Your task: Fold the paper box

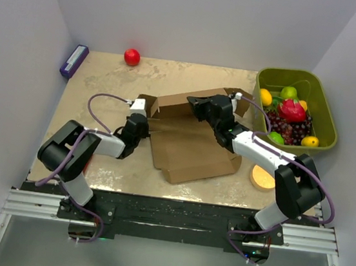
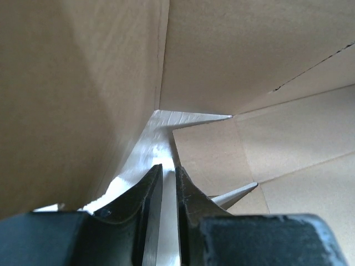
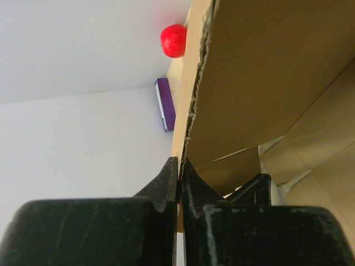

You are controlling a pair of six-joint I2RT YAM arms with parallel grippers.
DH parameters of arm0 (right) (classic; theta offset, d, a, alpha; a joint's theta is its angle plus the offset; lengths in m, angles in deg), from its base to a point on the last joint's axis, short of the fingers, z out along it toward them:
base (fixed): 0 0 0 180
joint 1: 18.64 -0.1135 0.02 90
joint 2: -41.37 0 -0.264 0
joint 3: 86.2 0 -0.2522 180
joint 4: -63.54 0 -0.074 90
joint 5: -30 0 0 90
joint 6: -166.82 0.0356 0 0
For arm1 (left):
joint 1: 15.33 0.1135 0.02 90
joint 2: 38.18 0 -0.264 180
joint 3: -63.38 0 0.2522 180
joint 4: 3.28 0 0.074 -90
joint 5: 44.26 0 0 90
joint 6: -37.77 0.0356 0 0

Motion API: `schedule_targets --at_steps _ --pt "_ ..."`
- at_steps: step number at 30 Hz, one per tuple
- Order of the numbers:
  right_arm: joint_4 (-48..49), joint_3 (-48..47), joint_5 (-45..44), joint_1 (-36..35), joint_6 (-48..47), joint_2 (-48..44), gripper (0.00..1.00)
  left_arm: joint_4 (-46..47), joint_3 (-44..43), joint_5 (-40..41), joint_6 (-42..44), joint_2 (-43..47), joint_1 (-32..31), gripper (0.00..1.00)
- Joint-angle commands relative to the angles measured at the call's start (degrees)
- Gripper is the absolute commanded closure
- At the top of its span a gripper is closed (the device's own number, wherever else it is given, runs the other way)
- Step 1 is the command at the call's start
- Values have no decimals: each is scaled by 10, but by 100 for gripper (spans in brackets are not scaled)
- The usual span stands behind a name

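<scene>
The paper box (image 1: 189,148) lies mid-table (image 1: 106,79), rear wall (image 2: 249,50) raised. The right pincer (image 3: 178,165) pinches that wall's top edge and should hold it upright. The left pincer (image 2: 169,173), jaws a slit apart and empty, should press the left flap (image 2: 72,100) squarely inward.

left arm (image 1: 102,143), right arm (image 1: 257,148): white links, black joints | purple cables (image 1: 94,106) looping above black base rail (image 1: 167,217) | matte black tapered fingers (image 2: 151,199), scuffed
</scene>
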Motion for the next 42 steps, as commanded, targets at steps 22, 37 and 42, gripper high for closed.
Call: schedule_targets --at_steps 22,37,42 --pt "-12 -19 -10 -4 -9 8 100 106 92 -64 40 76 -49 72" --pt "-11 -7 -4 -4 -7 -9 100 56 51 -24 41 18 -67 71" --pt "-14 -1 -12 -4 -10 -20 100 38 39 7 26 12 -43 74"
